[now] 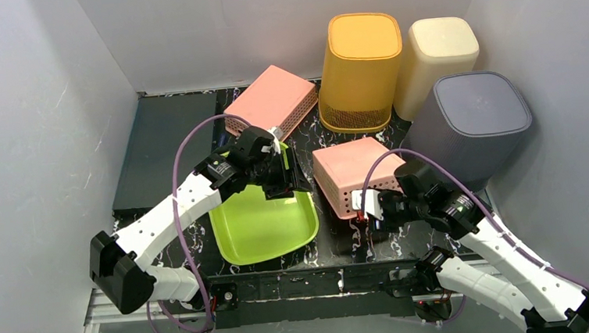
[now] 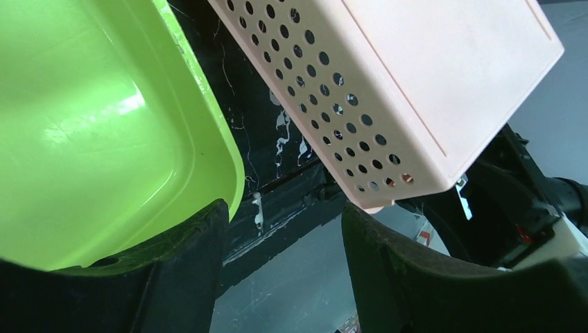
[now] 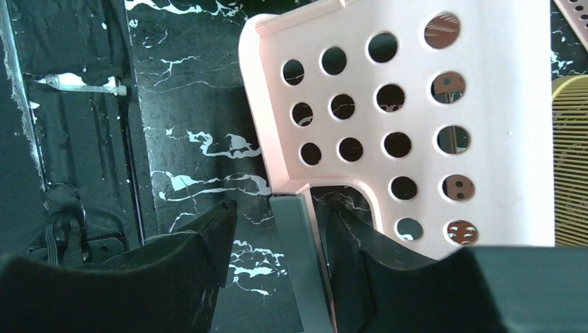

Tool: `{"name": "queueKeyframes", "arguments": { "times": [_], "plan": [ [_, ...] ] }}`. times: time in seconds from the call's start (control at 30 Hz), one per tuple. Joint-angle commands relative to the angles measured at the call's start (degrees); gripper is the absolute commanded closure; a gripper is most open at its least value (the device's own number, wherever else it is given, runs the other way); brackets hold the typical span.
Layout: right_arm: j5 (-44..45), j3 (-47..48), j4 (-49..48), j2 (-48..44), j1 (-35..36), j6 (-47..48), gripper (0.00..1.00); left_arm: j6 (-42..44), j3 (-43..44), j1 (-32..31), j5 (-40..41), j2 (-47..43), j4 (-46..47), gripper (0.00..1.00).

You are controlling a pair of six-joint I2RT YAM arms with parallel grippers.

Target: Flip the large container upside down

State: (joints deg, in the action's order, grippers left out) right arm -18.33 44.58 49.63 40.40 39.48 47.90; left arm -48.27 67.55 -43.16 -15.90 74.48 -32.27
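Pink basket (image 1: 354, 170) is tilted base-up, its near end off the table, at 3 o'clock from the green tray (image 1: 231, 253). Right gripper (image 1: 361, 218) sits at its 7 o'clock corner, jaws parted astride the rim and not clamping; probably letting go. Left gripper (image 1: 288, 181) is parted and empty above the tray.

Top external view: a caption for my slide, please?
Nearer pink basket is tilted bottom up beside a green tray.

Both arms reach inward; left gripper (image 2: 284, 211) jaws apart; right gripper (image 3: 281, 208) jaws likewise apart.
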Motion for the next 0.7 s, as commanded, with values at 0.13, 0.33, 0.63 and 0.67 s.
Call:
{"name": "queueKeyframes", "arguments": {
  "times": [0.13, 0.33, 0.63, 0.67],
  "plan": [
    [1.7, 1.0, -3.9, -4.0, 0.0, -1.4, 0.42, -2.0, 2.2, -1.3, 0.2, 1.6, 2.5, 0.42],
    [7.6, -1.4, -10.0, -9.9, 0.0, -2.0, 0.43, -2.4, 1.5, -1.5, 0.9, 1.2, 2.7, 0.42],
    [14.3, -3.4, -29.4, -4.9, -0.1, -31.4, 0.44, -2.1, 2.4, -1.4, 8.0, -0.3, -2.0, 0.43],
    [18.7, -2.8, -31.8, -2.3, 0.0, -38.7, 0.44, -2.1, 2.5, -1.4, 11.9, -1.9, -4.1, 0.43]
  ]
}}
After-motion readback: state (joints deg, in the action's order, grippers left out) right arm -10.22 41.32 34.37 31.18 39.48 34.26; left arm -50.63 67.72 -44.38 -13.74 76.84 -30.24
